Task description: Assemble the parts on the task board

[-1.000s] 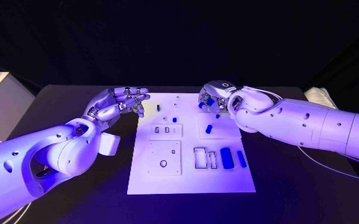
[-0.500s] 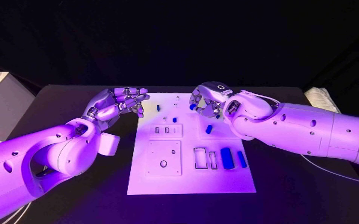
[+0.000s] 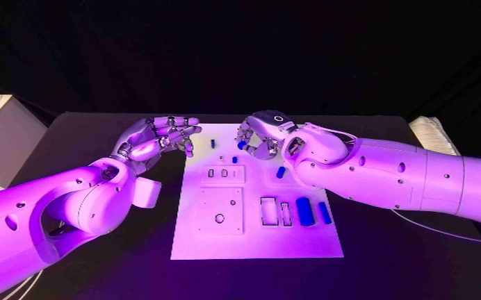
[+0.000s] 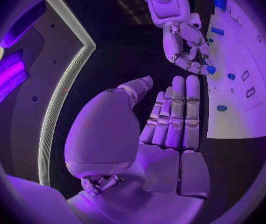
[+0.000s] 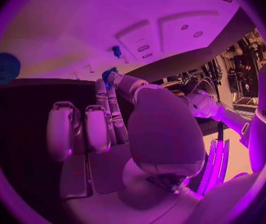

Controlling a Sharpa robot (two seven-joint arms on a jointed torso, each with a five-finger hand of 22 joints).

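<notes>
Right hand: the silver many-fingered right hand [image 3: 258, 135] hangs over the far middle of the board, fingers curled down, pinching a small blue plastic part [image 4: 210, 69] at its fingertips; the left wrist view shows the piece held just above the white surface.
Left hand: the silver left hand [image 3: 160, 139] sits at the board's far left edge, fingers loosely apart and grasping nothing.
Task board: the white rectangular plate [image 3: 251, 237] lies in the middle of the black tabletop [image 3: 401, 258], with raised square panels and small slots on its left half.
Parts seated: two short blue pegs [image 3: 233, 160] stand near the far left of the board, close beneath the right hand.
Parts waiting: a small blue capsule-shaped piece [image 3: 279, 172] lies loose mid-board; two longer blue bars [image 3: 304, 212] rest at the near right beside white rectangular frames.
Step in hand: judged from the pose, carrying the pinched part to a hole or slot in the far section and seating it.
Doing it well: keep the part upright between the fingertips, line it over its opening before lowering, and descend straight so it does not snag the rim.
Watch for: the standing pegs near the fingers could be knocked; let go only once the part sits flush.
Hidden: which opening is the target cannot be told.
</notes>
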